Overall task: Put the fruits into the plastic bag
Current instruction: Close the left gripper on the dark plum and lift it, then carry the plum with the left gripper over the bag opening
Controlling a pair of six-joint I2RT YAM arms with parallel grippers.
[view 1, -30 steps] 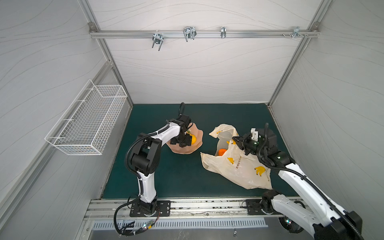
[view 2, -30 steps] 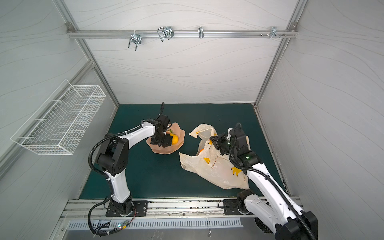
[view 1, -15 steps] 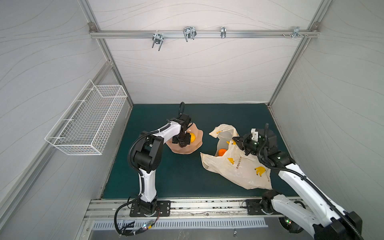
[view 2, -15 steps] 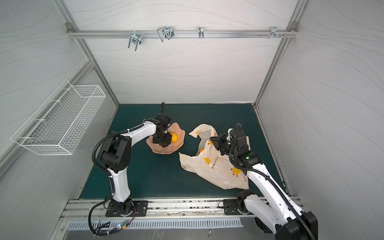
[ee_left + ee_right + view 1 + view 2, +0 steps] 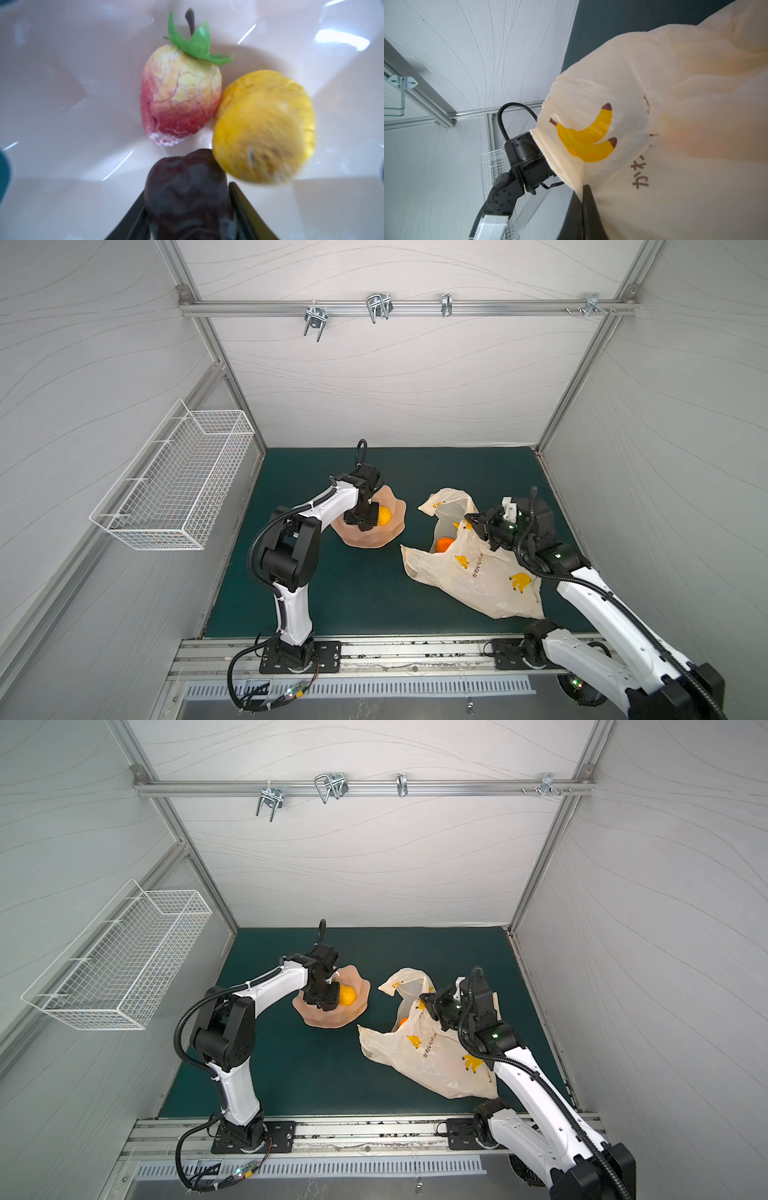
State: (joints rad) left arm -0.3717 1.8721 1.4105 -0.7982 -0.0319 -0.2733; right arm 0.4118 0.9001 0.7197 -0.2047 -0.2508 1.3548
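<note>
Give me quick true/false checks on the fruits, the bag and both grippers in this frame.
1. The left gripper has its fingers on either side of the dark fruit in the pink bowl. True.
2. The strawberry is inside the plastic bag. False: it lies in the pink bowl, touching the yellow-orange fruit.
3. The right gripper is shut on the plastic bag's edge. True.
4. The plastic bag holds no fruit. False: an orange shows in its open mouth.
5. The wire basket stands on the table. False: it hangs on the side wall.
</note>
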